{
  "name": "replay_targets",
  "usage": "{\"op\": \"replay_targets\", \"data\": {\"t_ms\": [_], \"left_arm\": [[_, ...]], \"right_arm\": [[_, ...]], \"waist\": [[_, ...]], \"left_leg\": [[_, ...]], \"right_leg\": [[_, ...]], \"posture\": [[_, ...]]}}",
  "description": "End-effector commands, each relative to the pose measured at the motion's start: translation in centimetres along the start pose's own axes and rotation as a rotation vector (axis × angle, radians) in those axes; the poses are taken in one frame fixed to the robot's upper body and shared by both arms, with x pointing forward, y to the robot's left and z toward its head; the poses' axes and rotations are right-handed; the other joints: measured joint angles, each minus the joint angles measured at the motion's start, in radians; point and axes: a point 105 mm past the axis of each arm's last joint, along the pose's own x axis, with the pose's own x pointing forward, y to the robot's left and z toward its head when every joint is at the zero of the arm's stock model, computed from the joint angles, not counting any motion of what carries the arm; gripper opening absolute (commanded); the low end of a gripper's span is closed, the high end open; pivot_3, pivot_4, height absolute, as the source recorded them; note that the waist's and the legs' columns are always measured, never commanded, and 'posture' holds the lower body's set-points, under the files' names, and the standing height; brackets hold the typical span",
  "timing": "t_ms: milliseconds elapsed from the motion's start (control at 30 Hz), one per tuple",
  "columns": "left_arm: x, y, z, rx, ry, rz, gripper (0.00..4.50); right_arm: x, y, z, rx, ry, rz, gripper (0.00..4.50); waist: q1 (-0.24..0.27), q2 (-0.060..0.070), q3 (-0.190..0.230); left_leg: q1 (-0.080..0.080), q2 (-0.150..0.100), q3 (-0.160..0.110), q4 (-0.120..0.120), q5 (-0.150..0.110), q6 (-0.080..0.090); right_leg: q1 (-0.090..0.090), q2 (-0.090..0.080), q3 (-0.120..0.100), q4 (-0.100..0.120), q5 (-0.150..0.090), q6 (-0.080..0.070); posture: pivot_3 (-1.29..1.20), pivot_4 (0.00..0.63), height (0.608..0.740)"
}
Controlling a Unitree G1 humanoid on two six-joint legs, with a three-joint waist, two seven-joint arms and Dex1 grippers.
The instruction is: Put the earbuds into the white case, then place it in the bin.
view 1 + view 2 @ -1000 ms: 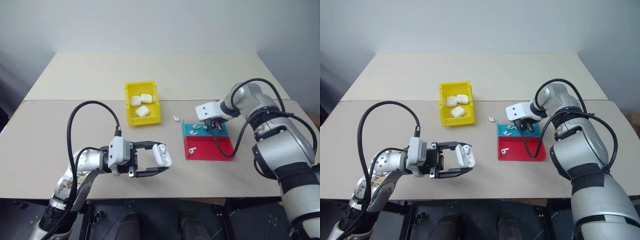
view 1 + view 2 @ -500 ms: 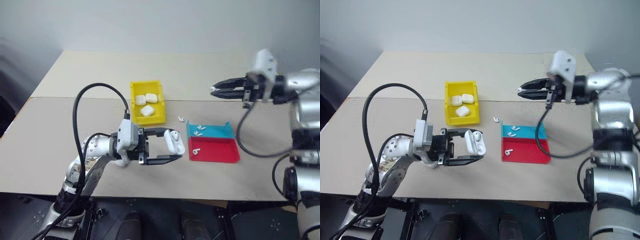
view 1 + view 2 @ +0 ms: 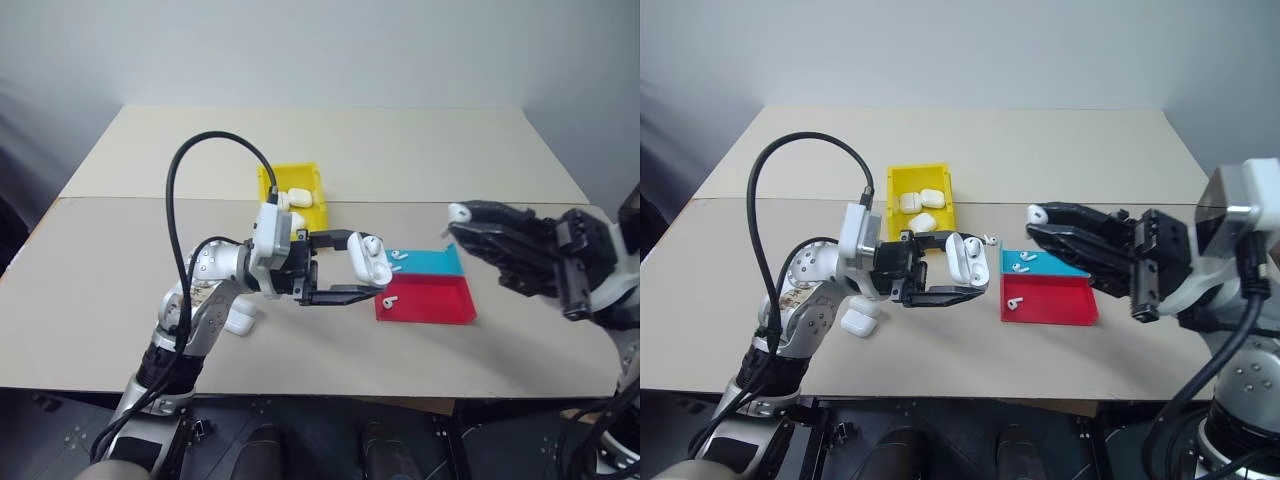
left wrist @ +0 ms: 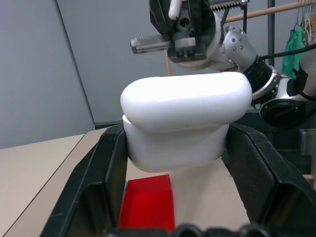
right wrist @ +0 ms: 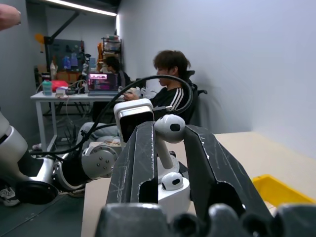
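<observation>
In the eye views, the open case (image 3: 965, 259) is clamped in the left gripper (image 3: 962, 268) above the bench (image 3: 940, 350), near the tray (image 3: 1048, 298). An earbud (image 3: 459, 212) is pinched in the right gripper (image 3: 462, 222). In the right wrist view, that earbud (image 5: 169, 129) is held just above the case (image 5: 172, 190).

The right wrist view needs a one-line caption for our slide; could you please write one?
Right gripper pinches an earbud above the open white case held by the left gripper.
</observation>
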Motion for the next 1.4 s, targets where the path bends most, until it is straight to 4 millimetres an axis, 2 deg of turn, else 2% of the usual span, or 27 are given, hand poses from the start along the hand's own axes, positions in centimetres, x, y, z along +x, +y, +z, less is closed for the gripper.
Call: {"op": "replay_targets", "data": {"t_ms": [33,400,667,1400], "left_arm": [[0.5,-0.1,0.8,0.024,-0.023,-0.032,2.74],[0.1,0.4,0.7,0.041,-0.031,-0.014,2.74],[0.1,0.4,0.7,0.057,-0.028,-0.003,2.74],[0.1,0.7,0.7,0.063,-0.026,0.008,2.74]], "right_arm": [[1.0,0.8,0.2,-0.019,-0.016,0.023,0.63],[1.9,1.2,-1.9,0.056,0.039,0.039,0.63],[1.7,1.3,-2.9,0.063,0.093,0.034,0.63],[1.3,1.4,-4.4,0.041,0.131,0.026,0.63]], "waist": [[0.000,0.000,0.000],[0.003,0.000,0.000],[0.004,0.000,0.000],[0.004,0.000,0.000]], "left_leg": [[0.000,0.000,0.000,0.000,0.000,0.000],[0.000,0.000,0.000,0.000,0.000,0.000],[-0.001,0.000,0.000,0.000,0.000,0.000],[0.000,0.000,0.000,0.000,0.000,0.000]], "right_leg": [[0.000,0.000,0.000,0.000,0.000,0.000],[0.000,0.000,0.000,0.000,0.000,0.000],[0.000,0.000,0.000,0.000,0.000,0.000],[0.000,0.000,0.000,0.000,0.000,0.000]], "posture": [[0.00,0.150,0.740],[0.00,0.150,0.740],[0.00,0.150,0.740],[0.00,0.150,0.740]]}}
